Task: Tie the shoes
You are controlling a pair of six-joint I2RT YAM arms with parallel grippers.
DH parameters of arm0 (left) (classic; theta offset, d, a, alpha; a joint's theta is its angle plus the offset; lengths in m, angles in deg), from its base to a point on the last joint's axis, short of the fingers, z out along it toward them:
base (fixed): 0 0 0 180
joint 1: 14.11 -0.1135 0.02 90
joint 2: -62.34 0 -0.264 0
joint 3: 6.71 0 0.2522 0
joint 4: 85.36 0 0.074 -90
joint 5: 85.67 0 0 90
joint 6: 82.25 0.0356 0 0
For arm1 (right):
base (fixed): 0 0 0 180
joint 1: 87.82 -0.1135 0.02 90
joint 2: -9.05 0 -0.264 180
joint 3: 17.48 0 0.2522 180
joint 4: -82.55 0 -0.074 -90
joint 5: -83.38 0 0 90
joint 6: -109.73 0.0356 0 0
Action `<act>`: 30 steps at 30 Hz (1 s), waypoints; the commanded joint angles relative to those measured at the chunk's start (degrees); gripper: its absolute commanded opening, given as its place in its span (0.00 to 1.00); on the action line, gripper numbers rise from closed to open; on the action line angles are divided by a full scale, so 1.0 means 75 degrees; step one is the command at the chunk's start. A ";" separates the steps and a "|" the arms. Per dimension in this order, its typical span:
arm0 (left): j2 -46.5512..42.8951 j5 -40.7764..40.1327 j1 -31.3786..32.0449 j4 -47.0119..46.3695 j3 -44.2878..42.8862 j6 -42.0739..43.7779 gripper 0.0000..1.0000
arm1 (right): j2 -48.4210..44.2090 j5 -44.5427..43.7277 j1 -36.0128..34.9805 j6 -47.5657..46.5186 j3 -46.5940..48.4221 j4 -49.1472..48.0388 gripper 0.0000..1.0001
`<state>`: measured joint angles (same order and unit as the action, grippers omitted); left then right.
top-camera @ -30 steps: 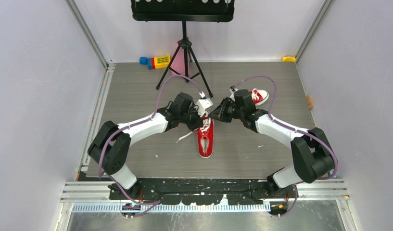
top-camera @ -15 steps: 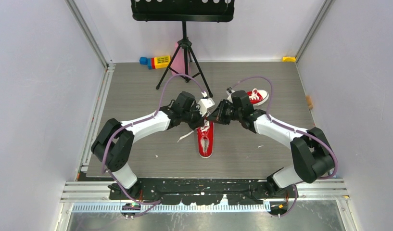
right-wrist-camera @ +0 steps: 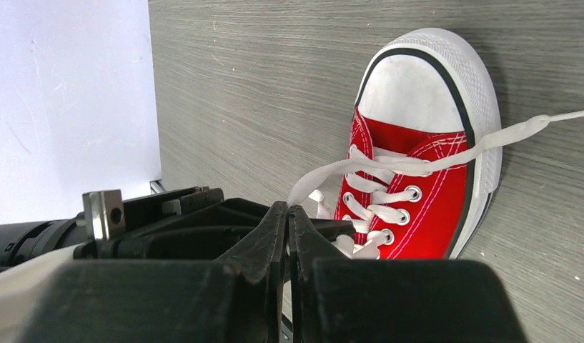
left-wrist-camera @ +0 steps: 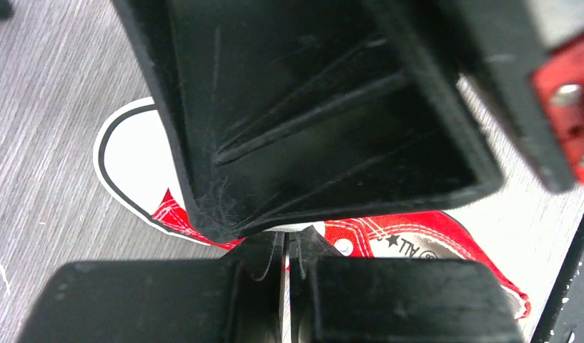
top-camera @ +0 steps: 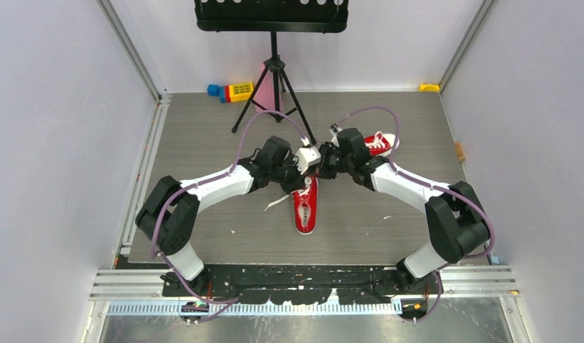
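As both arms meet over the near shoe [top-camera: 305, 207] at mid-table, the right gripper [right-wrist-camera: 289, 211] pinches a white lace [right-wrist-camera: 417, 158] that runs across the shoe's front. The left gripper [left-wrist-camera: 286, 246] is pressed together too, with a white sliver, possibly lace, between its fingers. The second shoe [top-camera: 382, 143] lies behind the right arm. Tying looks barely begun; crossing the two ends likely comes next.
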<state>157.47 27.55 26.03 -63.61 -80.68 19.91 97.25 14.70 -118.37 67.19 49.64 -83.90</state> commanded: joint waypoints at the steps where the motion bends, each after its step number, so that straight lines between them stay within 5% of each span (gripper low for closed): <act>1: -0.0120 0.0242 0.0047 -0.0287 -0.0073 0.0178 0.00 | 0.0142 -0.0098 -0.0041 -0.0129 0.0381 -0.0020 0.09; 10: -0.0307 0.0114 0.0039 -0.0776 0.0285 0.0218 0.00 | 0.0544 -0.0181 -0.0038 -0.0174 0.0629 0.0505 0.16; 30: -0.0903 -0.0117 0.0046 -0.0674 0.0693 0.0111 0.00 | 0.0015 -0.0911 0.0112 -0.0644 0.0703 0.1305 0.11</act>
<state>153.38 25.30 26.11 -66.23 -75.83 20.37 97.77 8.99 -117.71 63.92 52.33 -74.52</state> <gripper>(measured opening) 0.013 0.108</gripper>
